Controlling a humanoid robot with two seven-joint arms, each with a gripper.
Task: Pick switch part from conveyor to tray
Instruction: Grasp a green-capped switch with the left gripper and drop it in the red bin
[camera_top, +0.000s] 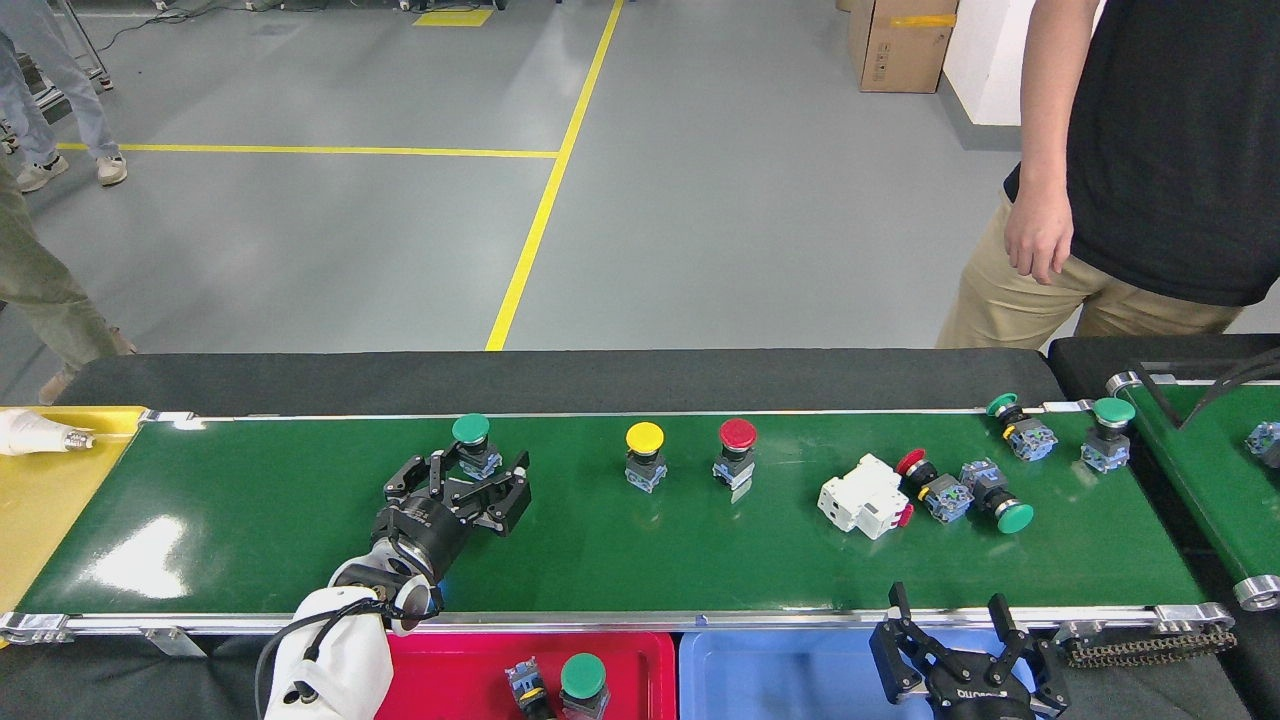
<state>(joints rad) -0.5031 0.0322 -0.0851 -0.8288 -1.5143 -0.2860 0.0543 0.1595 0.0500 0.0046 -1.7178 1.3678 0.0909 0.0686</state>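
Observation:
The conveyor (300, 520) carries several switch parts. A green-capped switch part (472, 440) stands upright near the belt's far rail. My left gripper (478, 472) is open just in front of it, with one finger on each side of its grey base. Further right stand a yellow-capped one (645, 455) and a red-capped one (737, 450). The red tray (640, 660) lies below the near rail and holds a green-capped switch part (582, 682). My right gripper (945, 605) is open and empty at the bottom right, over the blue tray.
A white breaker (862, 497) and several more switches (1000, 500) lie toward the belt's right end. A yellow tray (40, 500) with a bulb (35, 432) is at the left, a blue tray (780, 670) beside the red one. A person (1130, 170) stands at the far right.

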